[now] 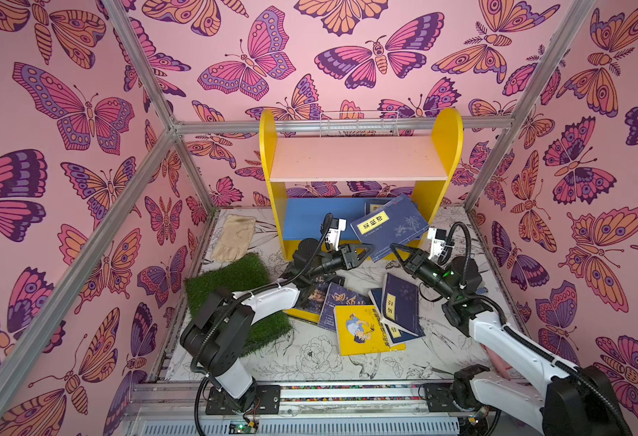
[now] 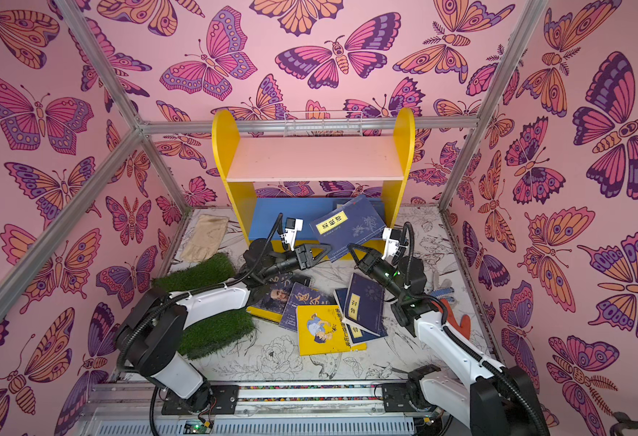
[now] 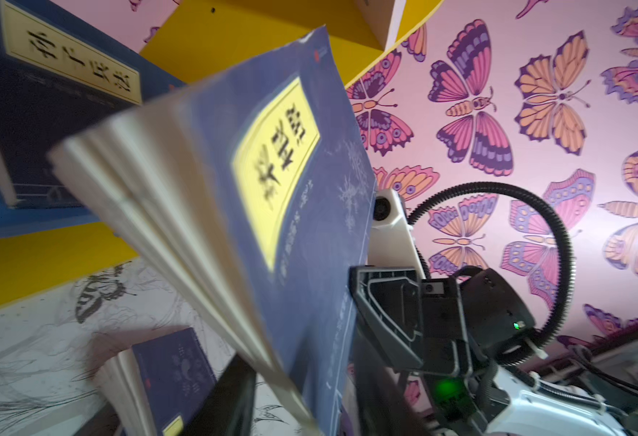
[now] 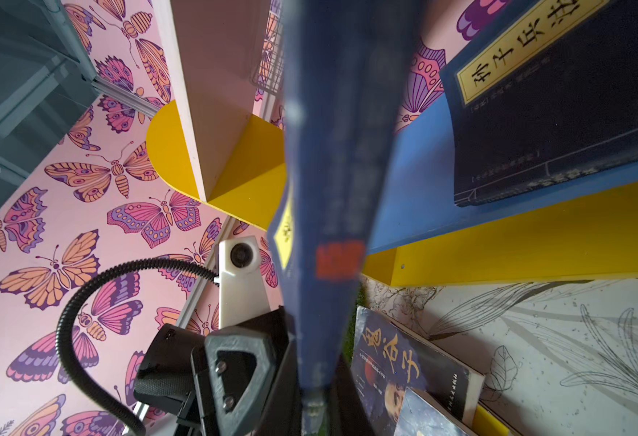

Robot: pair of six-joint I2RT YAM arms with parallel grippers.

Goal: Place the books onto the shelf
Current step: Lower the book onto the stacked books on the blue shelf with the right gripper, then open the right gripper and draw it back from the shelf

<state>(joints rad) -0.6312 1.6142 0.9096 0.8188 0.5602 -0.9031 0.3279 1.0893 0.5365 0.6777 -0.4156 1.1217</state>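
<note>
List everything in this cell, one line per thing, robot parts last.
shelf: one, yellow sides, pink upper and blue lower board, at the back
navy book on shelf: one, yellow label, lying on the blue board
held navy book: one, yellow label, tilted in front of the blue board
loose books: at least five, navy, dark blue and yellow, heaped mid-table
turf square: one, green, left side
glove: one, beige, back left
wire basket: one, white, behind the shelf's top
red-handled item: one, right side, partly hidden; kind unclear
table: one, white with line drawings
left gripper: one, black, open by the held navy book
right gripper: one, black, shut on the held navy book
</note>
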